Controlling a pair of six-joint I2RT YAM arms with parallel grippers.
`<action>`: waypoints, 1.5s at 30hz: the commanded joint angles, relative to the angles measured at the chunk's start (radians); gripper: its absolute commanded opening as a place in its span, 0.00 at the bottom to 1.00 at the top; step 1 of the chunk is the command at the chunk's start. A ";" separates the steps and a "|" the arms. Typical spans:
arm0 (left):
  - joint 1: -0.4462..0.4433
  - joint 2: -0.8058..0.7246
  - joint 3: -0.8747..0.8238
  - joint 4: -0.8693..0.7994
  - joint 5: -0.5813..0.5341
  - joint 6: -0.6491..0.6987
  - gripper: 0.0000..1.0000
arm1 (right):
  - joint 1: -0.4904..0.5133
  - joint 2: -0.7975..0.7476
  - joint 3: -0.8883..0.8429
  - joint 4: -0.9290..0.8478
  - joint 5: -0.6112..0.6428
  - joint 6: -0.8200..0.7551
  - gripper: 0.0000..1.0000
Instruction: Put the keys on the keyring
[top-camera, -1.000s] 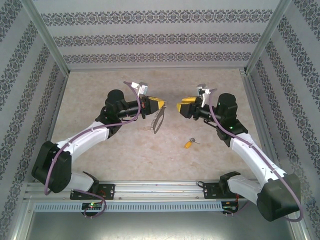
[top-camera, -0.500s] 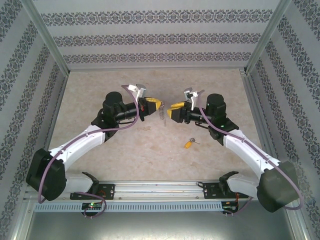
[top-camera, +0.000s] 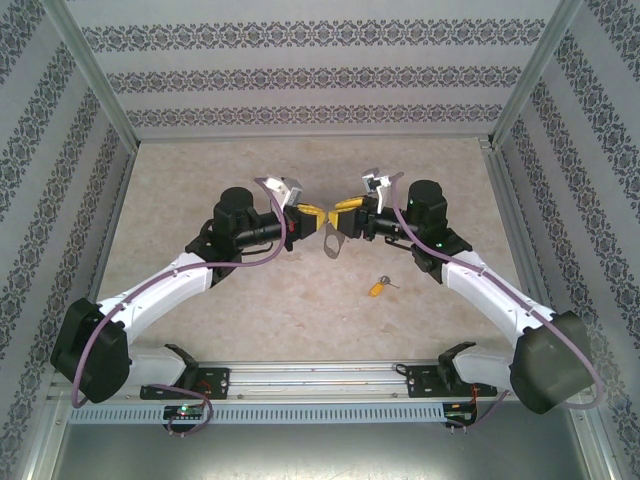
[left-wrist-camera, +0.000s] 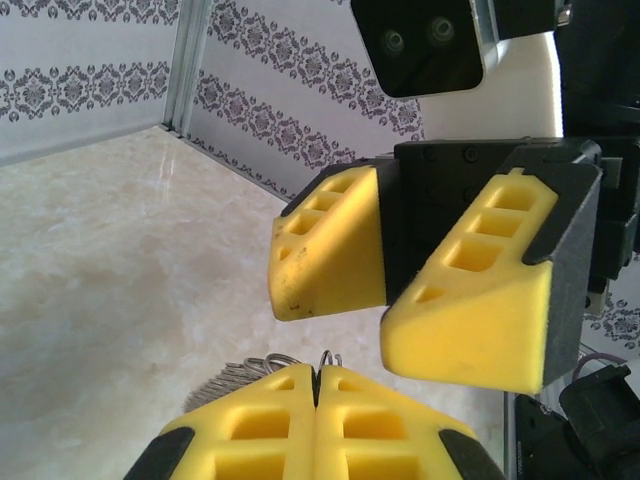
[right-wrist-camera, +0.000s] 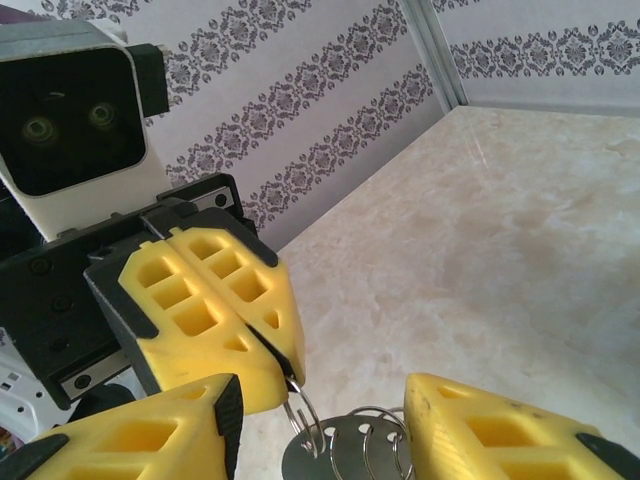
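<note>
Since 1 second ago the left arm has shifted little, though its wrist has rolled. The left gripper (top-camera: 312, 213), with yellow foam fingers, stays pressed shut on the dark grey flat oval metal keyring (top-camera: 333, 241). The keyring then hung as a long fringed loop toward 6 o'clock and now shows as a short grey tab under the fingertips. The right gripper (top-camera: 345, 207) was well apart at 3 o'clock of the left one. It has swung in until the 2 sets of fingertips nearly meet above the beige marbled table (top-camera: 200, 170), and its fingers have narrowed but remain partly apart. The small silver key with the yellow plastic head (top-camera: 378, 287) has not moved. It lies flat on the table at 5 o'clock of the grippers, near the right forearm and touching nothing.

The left wrist view adds the 2 left fingers (left-wrist-camera: 250, 425) closed flush, with thin pale wire loops (left-wrist-camera: 262, 362) poking out at 12 o'clock and the right gripper's fingers facing them with a gap between. The right wrist view adds the keyring's flat plate and its rings lying between the right fingers (right-wrist-camera: 500, 430), with 1 ring pinched at the tip of the left gripper. Whether the right fingers touch the rings I cannot tell.
</note>
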 joint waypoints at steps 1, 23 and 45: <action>-0.015 -0.028 0.042 -0.003 -0.005 0.032 0.00 | 0.017 0.008 0.022 0.044 -0.028 0.000 0.46; -0.020 -0.041 0.045 0.004 -0.015 0.029 0.00 | 0.025 0.035 -0.022 0.081 -0.052 0.011 0.27; -0.019 -0.096 0.072 -0.067 -0.163 -0.033 0.66 | -0.022 -0.065 -0.081 0.062 0.055 -0.139 0.00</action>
